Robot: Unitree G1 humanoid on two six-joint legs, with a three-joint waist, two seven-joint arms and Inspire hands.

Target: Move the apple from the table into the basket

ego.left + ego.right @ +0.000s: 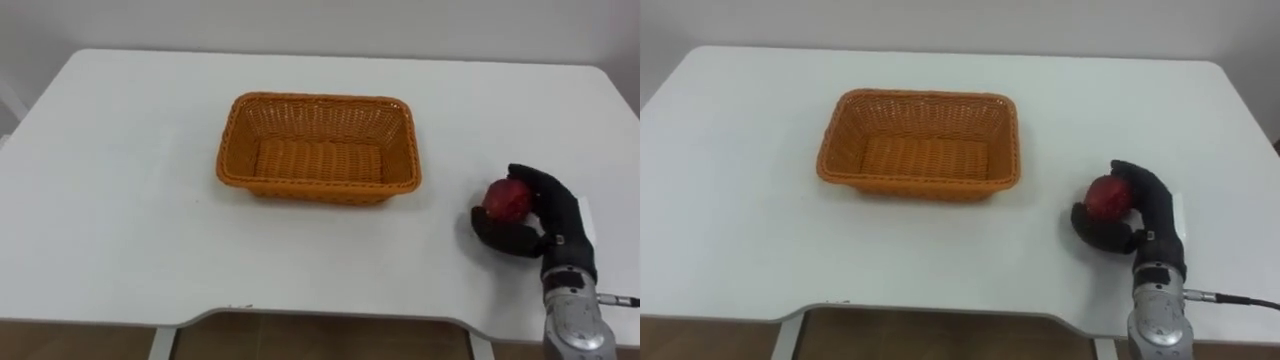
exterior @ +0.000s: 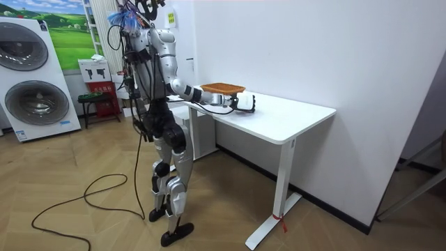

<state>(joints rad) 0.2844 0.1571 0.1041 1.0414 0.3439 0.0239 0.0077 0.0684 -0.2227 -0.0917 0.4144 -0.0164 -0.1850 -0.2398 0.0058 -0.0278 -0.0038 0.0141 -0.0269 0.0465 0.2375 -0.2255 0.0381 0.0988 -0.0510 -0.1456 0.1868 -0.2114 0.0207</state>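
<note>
Right hand (image 1: 552, 226), black, fingers and thumb curled around a glossy round red apple (image 1: 507, 199).

The apple sits in that grasp low at the right near part of the smooth white table (image 1: 120, 200), which has rounded corners; I cannot tell whether it touches the tabletop. To the left and well apart from it is a rectangular orange woven wicker basket (image 1: 320, 101) with a ribbed weave and flared walls. Nothing stands between them. The robot stands upright at the table's long side on wood flooring, with two white front-loading washing machines (image 2: 35, 77) behind it.
</note>
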